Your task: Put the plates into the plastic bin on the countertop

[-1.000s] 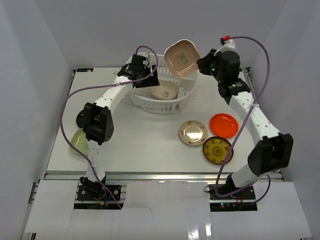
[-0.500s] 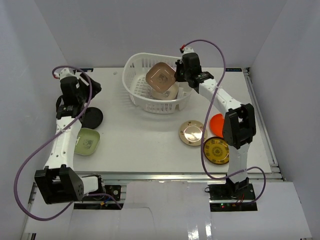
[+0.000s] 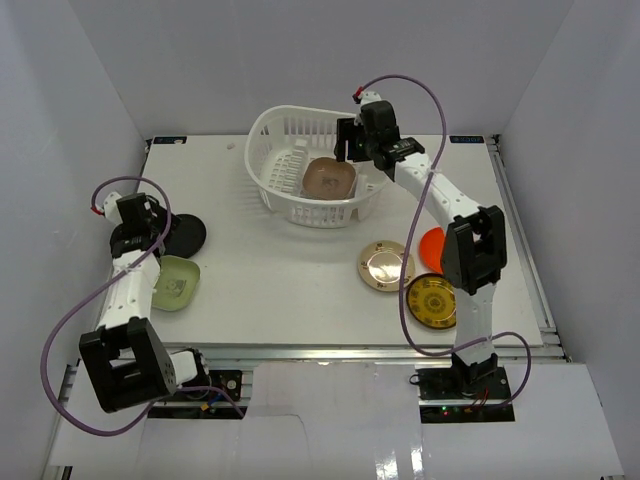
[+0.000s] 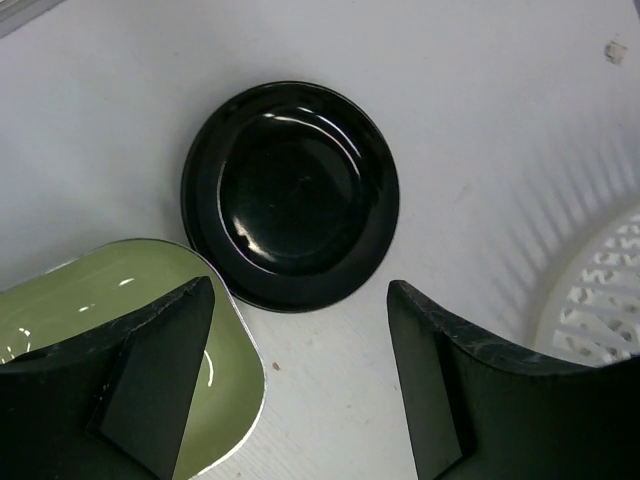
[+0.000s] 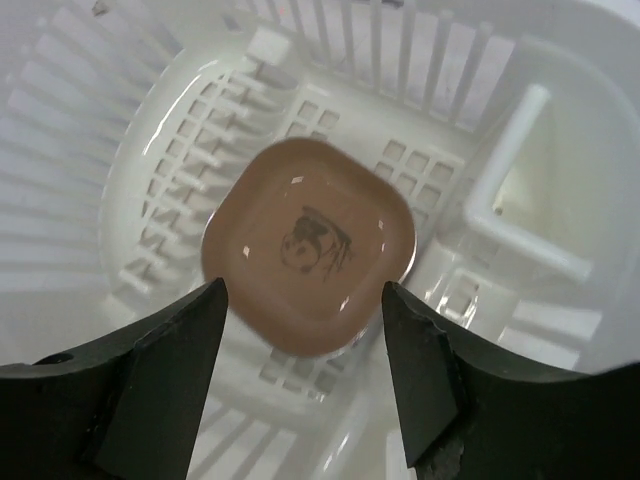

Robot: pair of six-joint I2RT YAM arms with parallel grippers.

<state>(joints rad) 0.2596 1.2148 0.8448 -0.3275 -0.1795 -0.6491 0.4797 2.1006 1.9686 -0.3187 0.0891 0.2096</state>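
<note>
The plastic bin [image 3: 285,205] stands at the back middle of the countertop [image 3: 280,280]. A brown square plate with a panda print [image 5: 310,245] lies inside the plastic bin [image 5: 150,150], free of any finger. Directly above it my right gripper [image 5: 302,290] is open, also seen over the bin's right side [image 3: 346,150]. At the left, my left gripper [image 4: 300,290] hangs open and empty above the countertop, a black round plate [image 4: 290,195] just ahead of it and a green plate [image 4: 90,330] under its left finger. From above, the left gripper [image 3: 152,240] sits at the left edge of the black plate [image 3: 188,233], behind the green plate [image 3: 177,284].
A gold plate [image 3: 385,266], a dark plate with a gold pattern [image 3: 434,301] and an orange plate [image 3: 432,240], partly behind the right arm, lie on the right side. The bin's edge [image 4: 600,300] shows in the left wrist view. White walls enclose the table.
My right gripper has opened and let go of the brown plate, which now lies in the bin. The left arm has swung toward the near left, over the black and green plates.
</note>
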